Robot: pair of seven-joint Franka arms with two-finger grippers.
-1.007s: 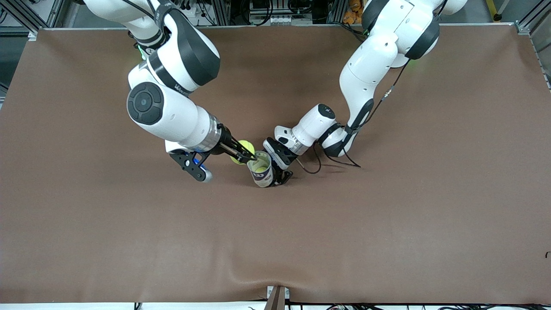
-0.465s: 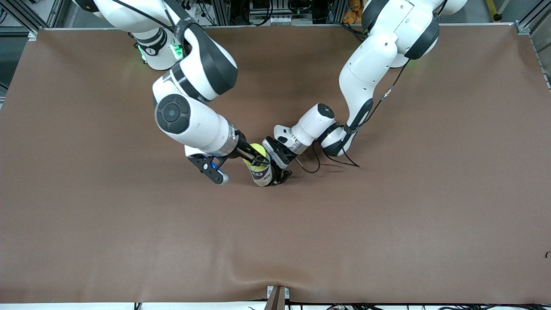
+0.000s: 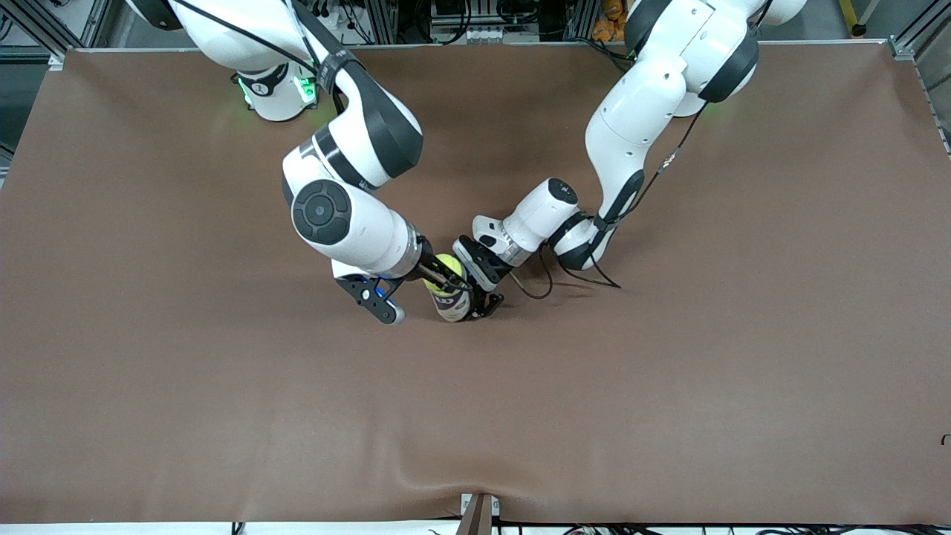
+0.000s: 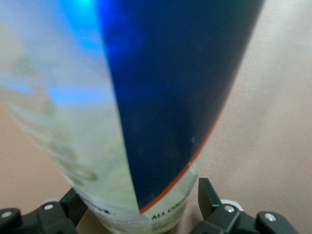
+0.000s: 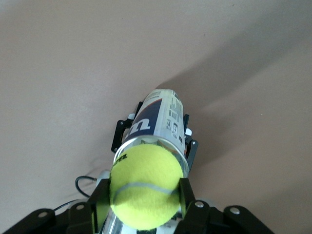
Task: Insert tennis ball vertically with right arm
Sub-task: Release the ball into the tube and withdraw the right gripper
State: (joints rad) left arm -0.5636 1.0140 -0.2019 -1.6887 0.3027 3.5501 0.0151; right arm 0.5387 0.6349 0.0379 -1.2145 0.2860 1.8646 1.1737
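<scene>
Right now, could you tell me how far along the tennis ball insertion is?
Done: the left gripper holds the can upright on the table, and the right gripper has the tennis ball gripped at the can's open mouth. Left: lowering the ball in and releasing it.

1. The right arm (image 3: 349,215) is glossy white, built of rounded segments with black bands at the joints.
2. A round black cap marks its elbow, and a black cable runs along its upper links.
3. The left arm (image 3: 639,111) looks the same, with a thin black cable looping near its wrist.
4. The right arm's base glows green.
5. Small silver screws dot the black gripper bodies.
</scene>
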